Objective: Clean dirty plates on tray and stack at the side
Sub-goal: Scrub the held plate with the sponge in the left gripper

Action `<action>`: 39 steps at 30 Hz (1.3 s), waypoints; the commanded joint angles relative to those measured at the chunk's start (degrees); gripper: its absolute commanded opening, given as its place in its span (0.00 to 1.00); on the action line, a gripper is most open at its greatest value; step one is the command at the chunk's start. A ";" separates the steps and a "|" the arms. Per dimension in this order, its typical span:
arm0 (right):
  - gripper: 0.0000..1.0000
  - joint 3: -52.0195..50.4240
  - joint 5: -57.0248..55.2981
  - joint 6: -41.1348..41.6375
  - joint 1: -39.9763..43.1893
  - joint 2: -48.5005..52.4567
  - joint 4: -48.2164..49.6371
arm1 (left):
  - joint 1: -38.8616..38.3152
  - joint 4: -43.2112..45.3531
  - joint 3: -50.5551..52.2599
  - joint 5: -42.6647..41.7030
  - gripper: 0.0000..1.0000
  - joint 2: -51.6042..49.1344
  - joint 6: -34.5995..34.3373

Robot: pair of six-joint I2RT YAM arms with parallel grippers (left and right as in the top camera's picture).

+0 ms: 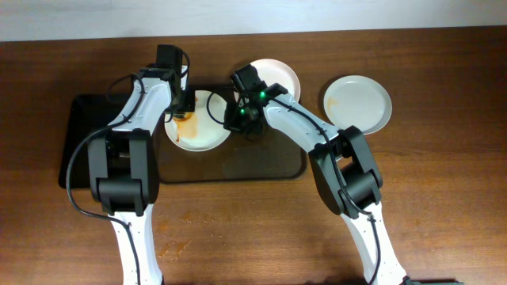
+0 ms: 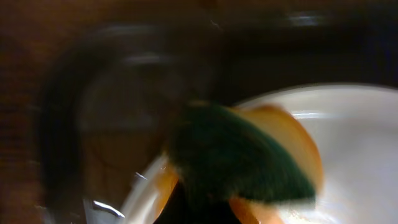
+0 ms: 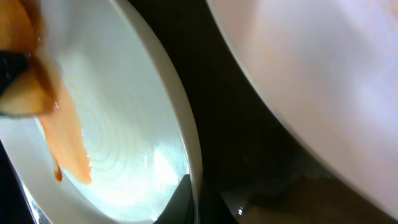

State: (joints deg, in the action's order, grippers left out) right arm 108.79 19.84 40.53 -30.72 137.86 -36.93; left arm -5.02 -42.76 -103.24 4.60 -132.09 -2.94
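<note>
A white plate (image 1: 200, 127) smeared with orange-red sauce lies on the dark translucent tray (image 1: 238, 166). My left gripper (image 1: 184, 107) is shut on a green and yellow sponge (image 2: 242, 155), which presses on the plate's (image 2: 354, 137) left part. My right gripper (image 1: 242, 117) is shut on that plate's right rim (image 3: 183, 124), one dark finger (image 3: 177, 202) lying inside the rim. A sauce streak (image 3: 65, 137) runs down the plate. A second plate (image 1: 281, 75) sits just behind the right wrist, and a third plate (image 1: 358, 103) lies on the table to the right.
A smaller black tray (image 1: 79, 142) lies left of the large tray, partly under the left arm. Both arms reach over the tray from the near edge. Brown tabletop (image 1: 444, 190) surrounds everything.
</note>
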 commanded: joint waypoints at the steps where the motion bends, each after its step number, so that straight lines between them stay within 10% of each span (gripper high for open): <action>1: 0.04 0.17 0.76 -1.11 0.00 1.38 -1.36 | 0.66 1.46 1.36 13.42 0.01 -3.32 -3.06; 6: 0.04 0.17 0.76 -1.11 0.00 1.38 -1.31 | -1.33 -9.57 1.36 12.28 0.01 -3.32 -1.92; 17: 0.04 0.17 1.20 -1.29 0.00 1.38 -1.16 | -2.34 -18.21 1.36 -24.35 0.00 -3.32 15.45; 26: 0.04 0.17 1.18 -1.29 0.00 1.38 -1.16 | -2.34 -10.47 1.36 10.67 0.00 -3.32 -14.51; 33: 0.04 0.17 1.22 -1.29 0.00 1.38 -1.16 | -2.60 -25.42 1.36 16.15 0.00 -3.32 -18.69; 39: 0.04 0.17 1.66 -1.29 0.00 1.38 -1.20 | -2.60 -23.61 1.36 -10.84 0.00 -3.32 6.10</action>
State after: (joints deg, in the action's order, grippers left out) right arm 108.97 22.17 38.70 -31.53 138.02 -38.13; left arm -8.21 -68.58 -103.70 15.49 -132.44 -13.37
